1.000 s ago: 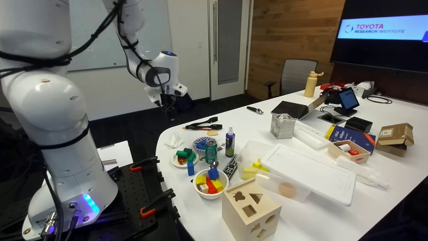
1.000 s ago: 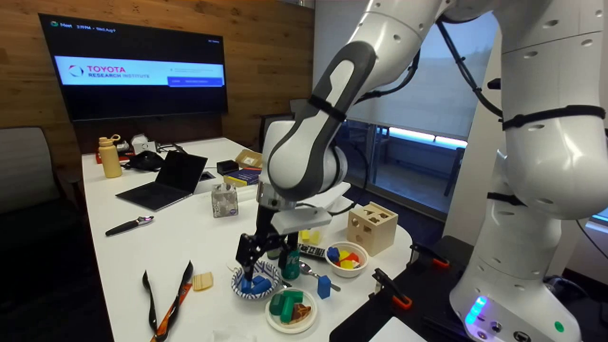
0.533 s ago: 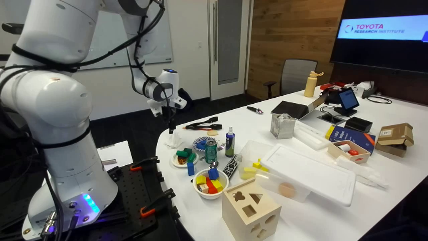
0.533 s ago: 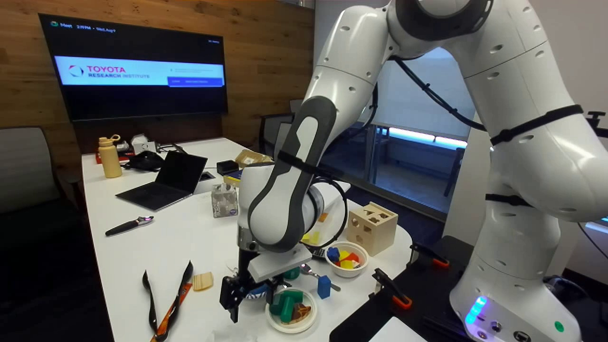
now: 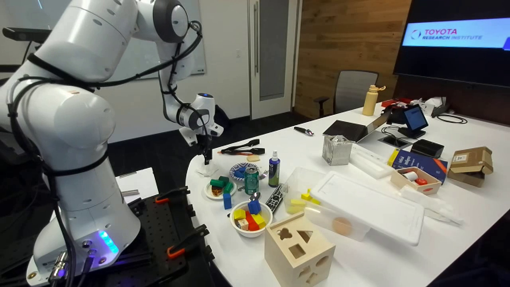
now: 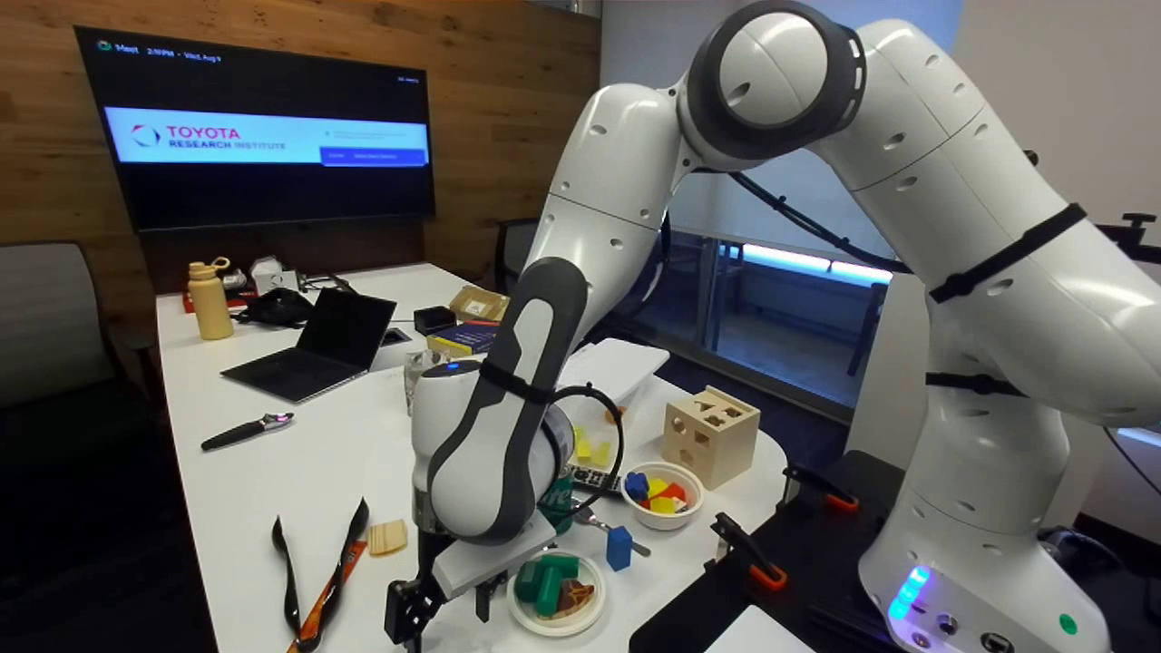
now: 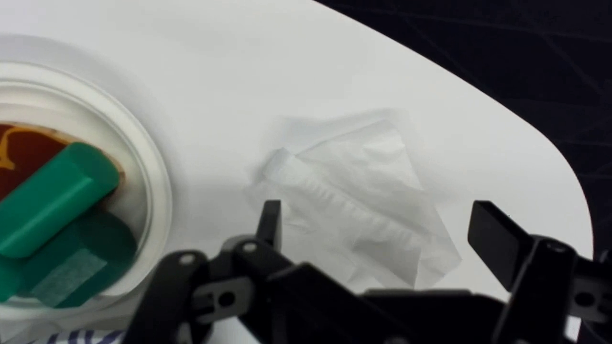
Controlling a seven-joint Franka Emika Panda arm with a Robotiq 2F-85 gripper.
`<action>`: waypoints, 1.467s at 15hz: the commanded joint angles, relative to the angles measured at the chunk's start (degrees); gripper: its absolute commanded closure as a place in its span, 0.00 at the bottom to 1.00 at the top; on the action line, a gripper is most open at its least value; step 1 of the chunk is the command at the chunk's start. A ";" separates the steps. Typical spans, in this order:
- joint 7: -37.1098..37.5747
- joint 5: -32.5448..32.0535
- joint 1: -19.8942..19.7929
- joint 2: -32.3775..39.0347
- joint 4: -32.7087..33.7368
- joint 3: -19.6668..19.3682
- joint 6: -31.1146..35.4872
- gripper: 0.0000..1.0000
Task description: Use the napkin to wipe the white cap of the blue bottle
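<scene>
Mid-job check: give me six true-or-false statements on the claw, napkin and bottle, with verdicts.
1. The white cap is on the blue bottle. True.
2. The blue bottle lies on its side. False: it stands upright, near the green can.
3. The claw has its jaws spread apart. True.
4. The claw is directly over the blue bottle. False: it is at the napkin, which shows between its jaws in the wrist view.
5. The napkin lies on the table. True.
6. The napkin touches the white cap. False: they are apart, with the patterned dish between them in an exterior view.
</scene>
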 commanded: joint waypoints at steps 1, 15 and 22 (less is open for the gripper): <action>-0.01 -0.51 0.50 3.54 4.31 -0.25 -2.94 0.00; -3.82 -5.48 1.68 11.22 10.39 -3.10 -1.86 0.49; -2.67 -4.87 3.06 2.58 7.69 -2.93 -3.11 1.00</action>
